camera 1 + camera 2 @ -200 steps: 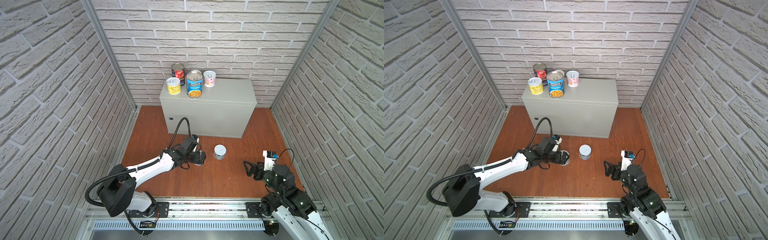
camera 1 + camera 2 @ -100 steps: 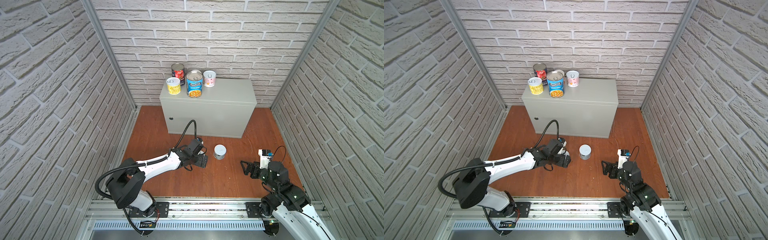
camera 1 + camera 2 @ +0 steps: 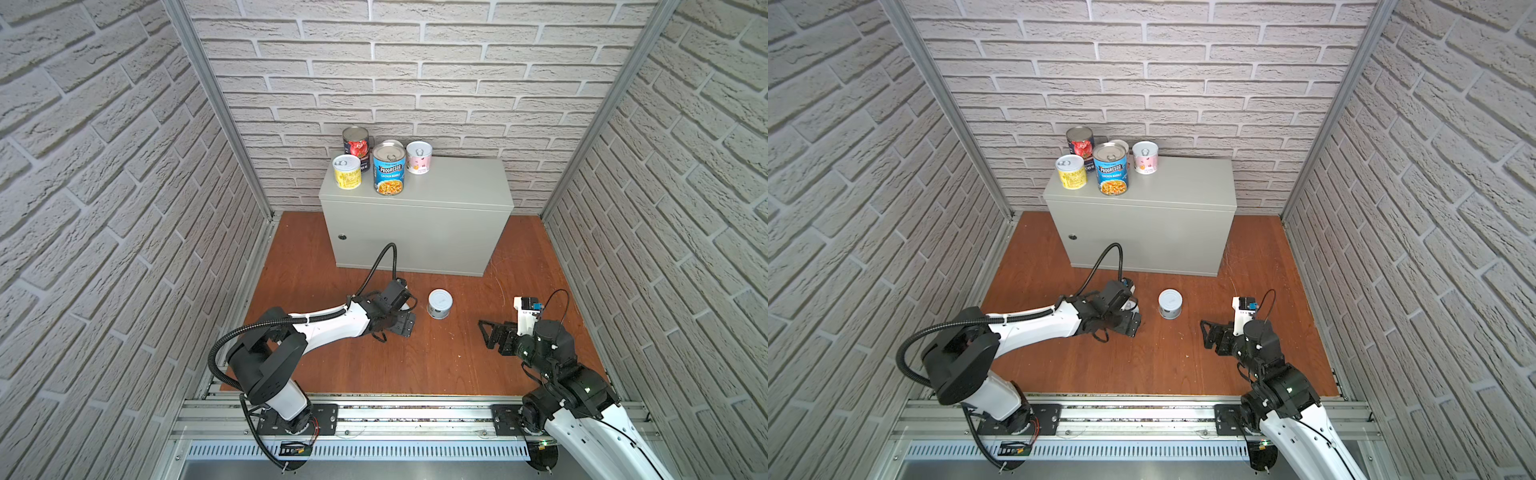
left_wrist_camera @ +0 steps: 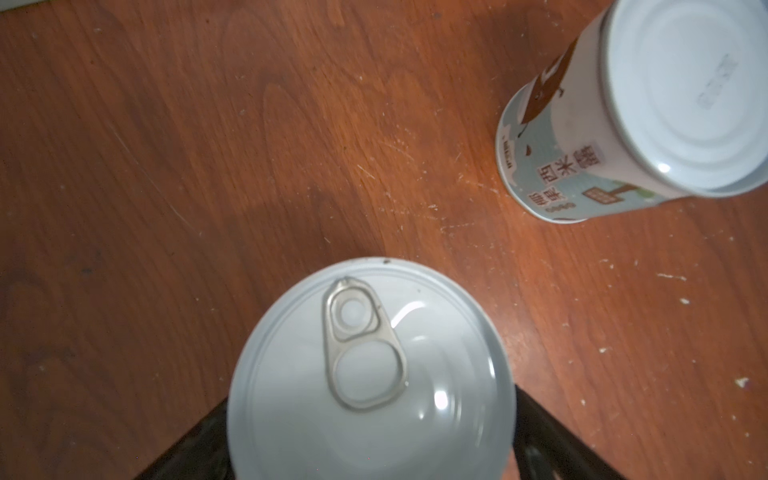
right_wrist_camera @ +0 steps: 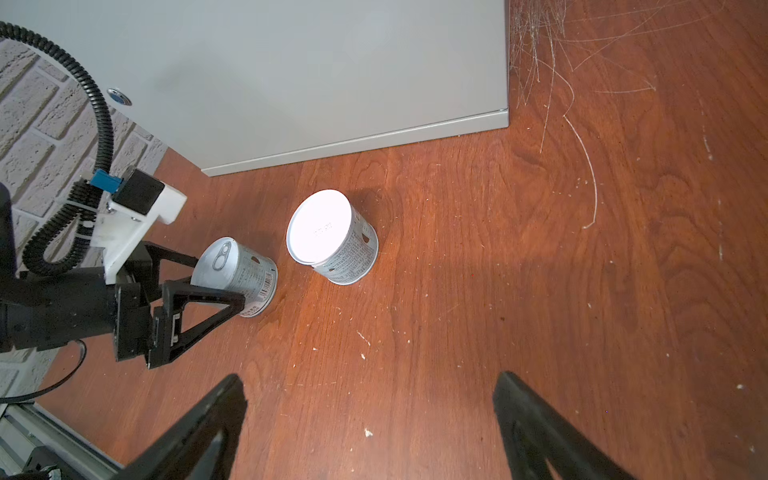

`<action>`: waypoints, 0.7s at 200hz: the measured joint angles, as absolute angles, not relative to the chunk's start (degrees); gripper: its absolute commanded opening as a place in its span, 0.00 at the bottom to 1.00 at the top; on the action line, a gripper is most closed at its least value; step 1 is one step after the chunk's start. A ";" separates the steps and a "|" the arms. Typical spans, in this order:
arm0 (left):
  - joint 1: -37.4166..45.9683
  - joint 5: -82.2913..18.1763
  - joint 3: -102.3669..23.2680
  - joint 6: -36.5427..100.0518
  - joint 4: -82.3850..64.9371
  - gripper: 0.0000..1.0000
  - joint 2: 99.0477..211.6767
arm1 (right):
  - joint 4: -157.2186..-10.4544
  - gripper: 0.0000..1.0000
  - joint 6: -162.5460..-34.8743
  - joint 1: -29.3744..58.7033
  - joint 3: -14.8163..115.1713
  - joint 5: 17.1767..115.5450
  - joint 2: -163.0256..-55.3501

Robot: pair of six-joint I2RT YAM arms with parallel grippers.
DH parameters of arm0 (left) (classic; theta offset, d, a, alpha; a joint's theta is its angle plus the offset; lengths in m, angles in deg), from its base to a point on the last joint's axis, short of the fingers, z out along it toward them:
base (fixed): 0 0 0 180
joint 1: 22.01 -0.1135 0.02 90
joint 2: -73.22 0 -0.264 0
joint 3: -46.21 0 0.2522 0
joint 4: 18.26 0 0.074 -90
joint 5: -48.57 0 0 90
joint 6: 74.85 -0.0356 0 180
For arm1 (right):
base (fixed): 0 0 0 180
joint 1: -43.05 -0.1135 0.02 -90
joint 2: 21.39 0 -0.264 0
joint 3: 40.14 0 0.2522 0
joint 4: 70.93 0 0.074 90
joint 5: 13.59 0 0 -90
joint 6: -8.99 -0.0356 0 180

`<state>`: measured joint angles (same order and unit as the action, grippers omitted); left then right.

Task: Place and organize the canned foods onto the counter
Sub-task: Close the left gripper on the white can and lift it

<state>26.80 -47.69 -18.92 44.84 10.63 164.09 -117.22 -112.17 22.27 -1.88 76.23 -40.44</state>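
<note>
The left pincer (image 5: 219, 279) has sunk low over the floor (image 3: 415, 365) during the last second. Its jaws now stand spread wide on either side of the tab can (image 4: 370, 374), which is upright between them. Whether the fingers already press its wall I cannot tell, and the can is not off the floor. A second ago this pincer sat a little above that spot, so the approach looks finished and the squeeze is the step in hand. Near the tab can but apart from it, the plain can (image 3: 439, 303) stands where it was, untouched. Beyond it the right pincer (image 5: 370, 378) has crept in toward the plain can; it is empty, jaws gaping, and still well apart from the can. Farther out, the surface (image 3: 457, 178) carries the same cluster at its left rear as before: yellow can (image 3: 347, 172), soup can (image 3: 389, 174), tomato can (image 3: 356, 145), pink can (image 3: 419, 158), and a lid (image 3: 395, 142) half hidden behind the soup can. So five seem placed and two remain below, each with an arm now turned to it. The right half of the surface is bare for them.
</note>
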 measured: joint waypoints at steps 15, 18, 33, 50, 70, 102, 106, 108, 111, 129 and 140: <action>26.80 -47.89 -19.82 44.67 10.52 0.90 164.46 | -117.16 0.94 -112.26 22.27 -1.93 76.05 -40.33; 26.83 -47.93 -20.06 44.64 10.48 0.89 164.61 | -117.11 0.94 -112.28 22.27 -1.97 76.03 -40.28; 26.80 -48.26 -21.13 44.36 10.48 0.81 165.25 | -117.09 0.94 -112.32 22.27 -2.10 75.79 -40.19; 26.80 -48.52 -21.85 43.94 10.46 0.68 166.08 | -117.13 0.94 -112.32 22.27 -2.23 75.48 -40.11; 26.83 -48.52 -22.16 43.59 10.13 0.66 166.49 | -117.18 0.94 -112.30 22.27 -2.28 75.53 -40.02; 26.83 -48.52 -22.22 43.33 10.04 0.66 166.60 | -117.50 0.94 -112.30 22.27 -2.30 75.86 -39.58; 26.83 -48.52 -22.22 43.29 10.04 0.66 166.60 | -117.50 0.94 -112.30 22.27 -2.30 75.92 -39.56; 26.83 -48.52 -22.22 43.27 10.04 0.66 166.60 | -117.50 0.94 -112.30 22.27 -2.30 75.94 -39.54; 26.83 -48.52 -22.22 43.25 10.04 0.66 166.60 | -117.50 0.94 -112.30 22.27 -2.30 75.94 -39.54; 26.83 -48.57 -22.25 43.20 10.06 0.66 166.63 | -117.50 0.94 -112.30 22.27 -2.37 76.12 -39.52; 26.83 -48.57 -22.25 43.14 10.06 0.65 166.65 | -117.48 0.94 -112.30 22.27 -2.50 76.12 -39.52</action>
<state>26.83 -48.57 -22.25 43.14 10.06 166.65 -117.48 -112.30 22.27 -2.50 76.12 -39.52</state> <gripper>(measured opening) 0.758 0.941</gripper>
